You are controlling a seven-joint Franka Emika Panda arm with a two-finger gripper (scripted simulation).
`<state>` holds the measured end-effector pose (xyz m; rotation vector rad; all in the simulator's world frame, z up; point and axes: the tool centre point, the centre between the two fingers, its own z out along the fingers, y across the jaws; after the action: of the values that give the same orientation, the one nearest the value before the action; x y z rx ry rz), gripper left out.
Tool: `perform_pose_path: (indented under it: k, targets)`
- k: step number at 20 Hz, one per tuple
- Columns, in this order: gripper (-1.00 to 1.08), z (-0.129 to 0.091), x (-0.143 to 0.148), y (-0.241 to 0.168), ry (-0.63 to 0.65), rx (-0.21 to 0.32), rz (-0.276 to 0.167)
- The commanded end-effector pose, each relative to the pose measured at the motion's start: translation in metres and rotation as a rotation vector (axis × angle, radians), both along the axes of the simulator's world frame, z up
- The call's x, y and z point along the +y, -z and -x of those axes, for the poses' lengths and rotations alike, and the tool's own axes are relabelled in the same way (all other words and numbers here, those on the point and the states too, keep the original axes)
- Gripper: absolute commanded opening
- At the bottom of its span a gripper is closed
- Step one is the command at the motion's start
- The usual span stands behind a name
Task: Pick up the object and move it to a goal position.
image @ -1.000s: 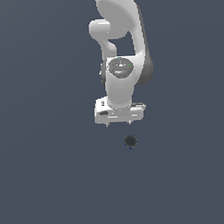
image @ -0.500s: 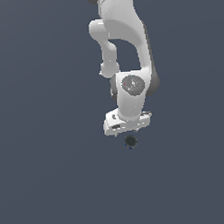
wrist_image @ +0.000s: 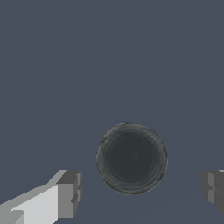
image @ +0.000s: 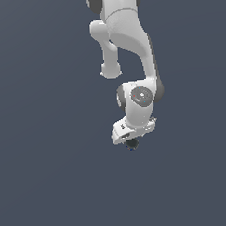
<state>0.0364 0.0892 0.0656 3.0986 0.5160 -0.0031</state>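
The object is a small round can-like tub with a dark inside and a grey rim. In the wrist view the tub (wrist_image: 131,158) sits between my two grey fingertips (wrist_image: 70,194), which stand wide apart and do not touch it. In the exterior view most of the dark tub (image: 131,144) shows just under the white gripper (image: 131,138), which hangs low right over it. The gripper is open around the tub. The tub's side is hidden.
A plain dark blue-grey surface (image: 52,182) spreads all around. The white arm (image: 130,49) comes down from the top of the exterior view.
The arm has come down and moved over the tub. The gripper, which hung above and apart from the tub, now covers only its upper edge in the exterior view.
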Motion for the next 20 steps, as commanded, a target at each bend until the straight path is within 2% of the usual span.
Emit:
perform_pose_path:
  k: [1,6,15,20]
  targets:
    - [1.0,-0.001,0.001,0.002,-0.007,-0.002,-0.001]
    - [1.0,0.0,0.001,0.007,-0.003,0.0,0.0]
    - [1.0,0.0,0.001,0.047,-0.007,-0.002,-0.001]
    - [1.0,-0.001,0.002,0.052,-0.008,-0.002,-0.001]
